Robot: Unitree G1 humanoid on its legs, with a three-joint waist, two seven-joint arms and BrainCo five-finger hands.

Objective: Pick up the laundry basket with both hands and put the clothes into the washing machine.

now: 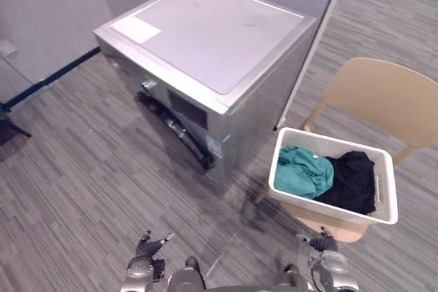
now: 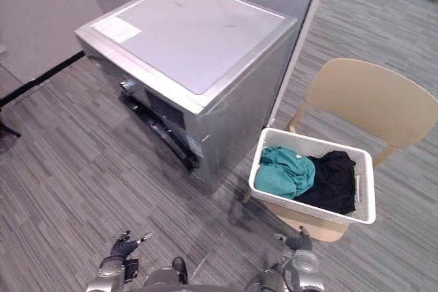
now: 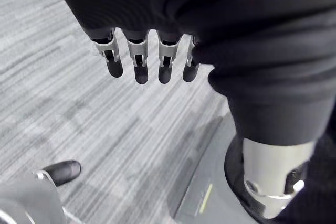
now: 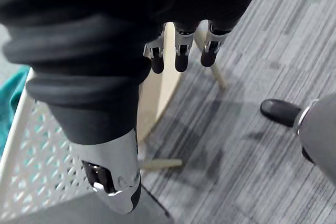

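Laundry basket point(image 1: 321, 205), white with latticed walls, sits on the seat of a beige wooden chair point(image 1: 383, 94). It covers most of the seat, with a strip of the seat's front edge showing below its near wall. Inside it, a teal garment point(image 1: 304, 171) is bunched at the end nearer the washing machine point(image 1: 212, 32), and a black garment point(image 1: 352, 181) lies touching it at the other end. The silver washing machine stands on the grey striped floor point(image 1: 82, 169) just beside the chair, close to the basket's teal end, with a flat top and a dark door panel low on its front.

Both hands hang low over the floor, well apart from the basket. The left hand point(image 1: 140, 264) is out in front of the machine, its fingers point(image 3: 140, 64) straight and released, grasping nothing. The right hand point(image 1: 332, 264) is near the chair's front edge, below the basket. Its fingers point(image 4: 181, 56) are likewise straight and empty, and the basket's lattice wall and the seat edge show just past them.
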